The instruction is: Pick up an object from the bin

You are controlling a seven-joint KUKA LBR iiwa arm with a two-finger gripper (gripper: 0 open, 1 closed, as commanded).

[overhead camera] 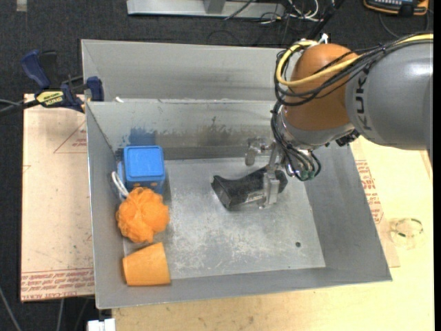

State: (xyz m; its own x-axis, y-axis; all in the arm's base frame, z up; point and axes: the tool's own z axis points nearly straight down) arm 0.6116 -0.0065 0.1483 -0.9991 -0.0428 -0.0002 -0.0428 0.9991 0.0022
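The gripper (270,187) is down against the dark grey wedge-shaped object (233,190) (clamped or spread, I cannot tell), which seems not yet lifted.

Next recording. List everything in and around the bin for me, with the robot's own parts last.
bin: one, grey metal, centre of the view.
blue box: one, blue, left side of the bin floor, towards the back wall.
fluffy ball: one, orange, just in front of the blue box.
cup: one, orange, lying on its side, front left corner.
dark wedge-shaped thing: one, black-grey, middle of the floor.
arm: one, grey with orange wrist cover, entering from the right, its tip down at the dark thing's right end.
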